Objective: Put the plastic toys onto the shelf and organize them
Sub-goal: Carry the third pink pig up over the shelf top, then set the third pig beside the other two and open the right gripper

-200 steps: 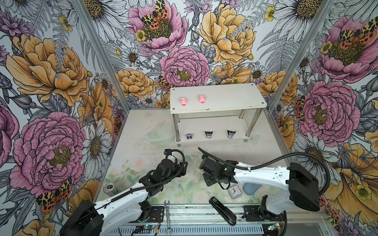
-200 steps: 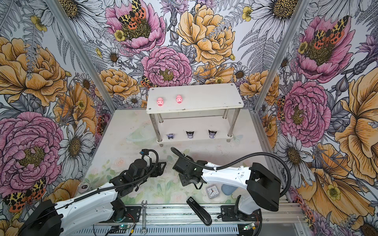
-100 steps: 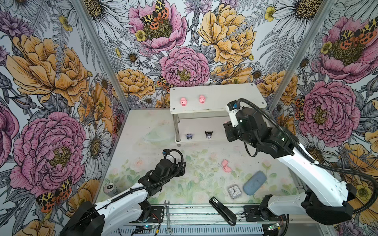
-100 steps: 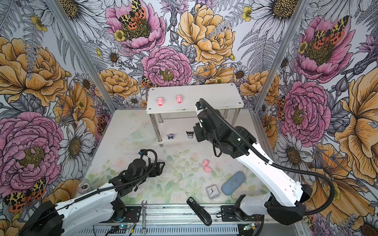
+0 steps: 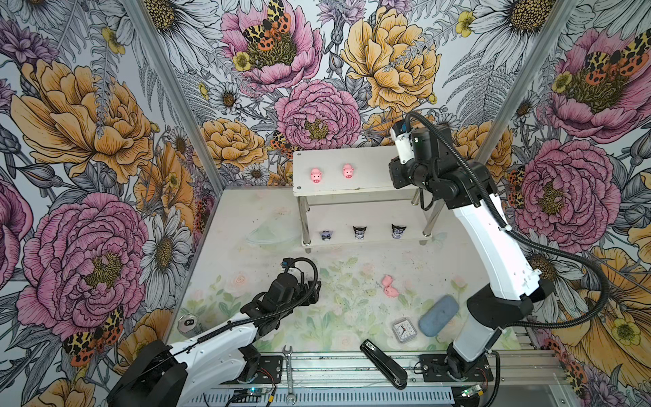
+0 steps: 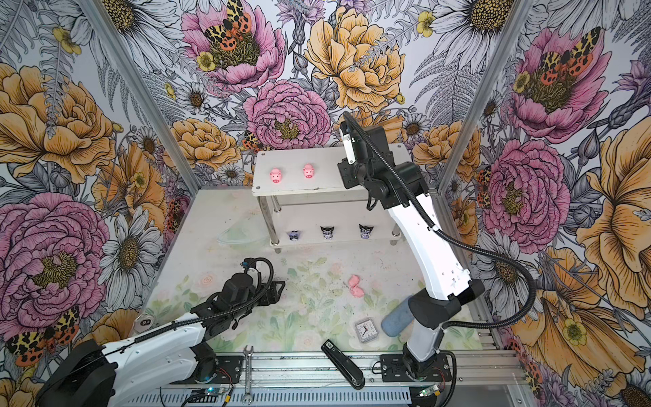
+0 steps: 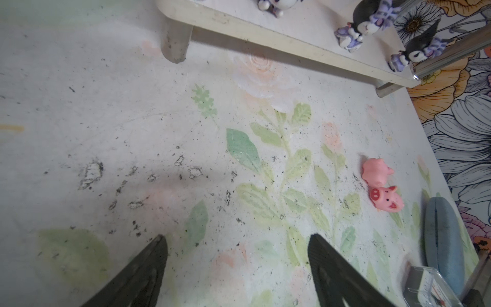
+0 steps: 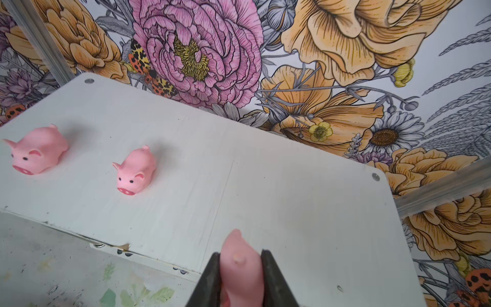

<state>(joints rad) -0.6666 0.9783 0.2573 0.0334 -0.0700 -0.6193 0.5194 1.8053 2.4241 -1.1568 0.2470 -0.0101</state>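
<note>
Your right gripper (image 8: pixel 241 253) is clamped on a pink pig (image 8: pixel 240 276) above the front edge of the shelf (image 8: pixel 265 186), so ease it forward over the bare top board, set its feet down before letting go, and line it up with the two pigs (image 8: pixel 136 170) to its left.

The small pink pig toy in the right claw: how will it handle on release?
The small pink pig toy looks squeezed narrow in the right claw, so probably soft, springy and light. Two matching pink pigs stand upright on the white shelf, so it likely sits stable.
</note>
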